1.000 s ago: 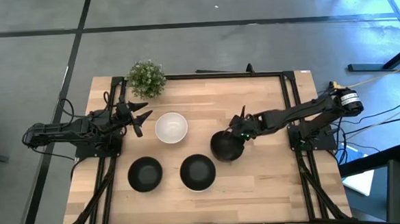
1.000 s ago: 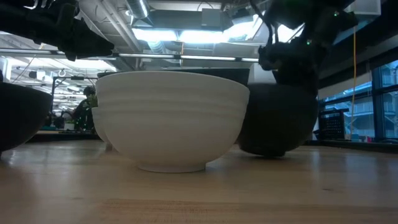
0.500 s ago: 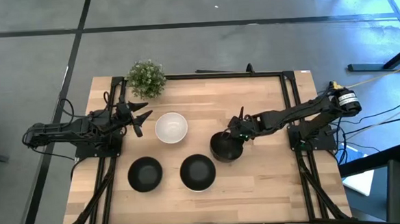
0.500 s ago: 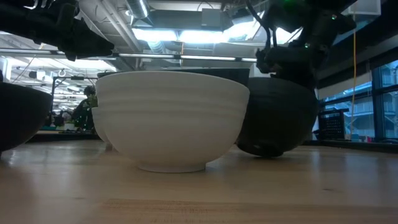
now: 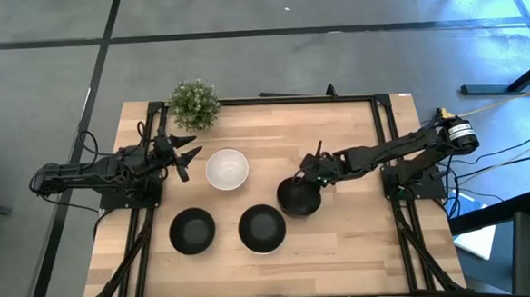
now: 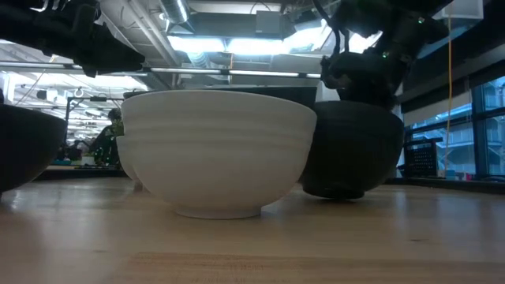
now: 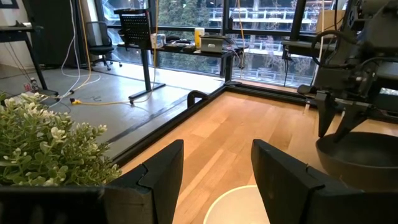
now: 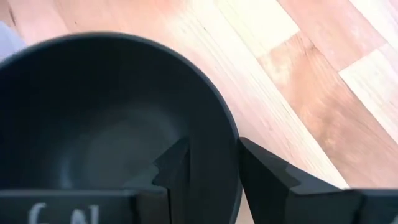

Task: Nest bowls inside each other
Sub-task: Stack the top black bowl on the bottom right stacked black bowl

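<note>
No lettering, label or number reads clearly anywhere; pale marks at the right wrist view's lower edge stay illegible.

The setting was a robotics lab in a large open-plan industrial space. A wooden table [image 5: 342, 235] edged by a black frame [image 5: 272, 100] stood on a grey concrete floor marked with dark lines [image 5: 105, 48], with cables [image 5: 484, 164] trailing beside it. Overhead ran exposed ducts [image 6: 213, 59] and strip lights [image 6: 260, 45]. Tall windows [image 7: 261, 31], standing desks [image 7: 140, 37] and an office chair [image 7: 96, 40] lined the room beyond.
</note>
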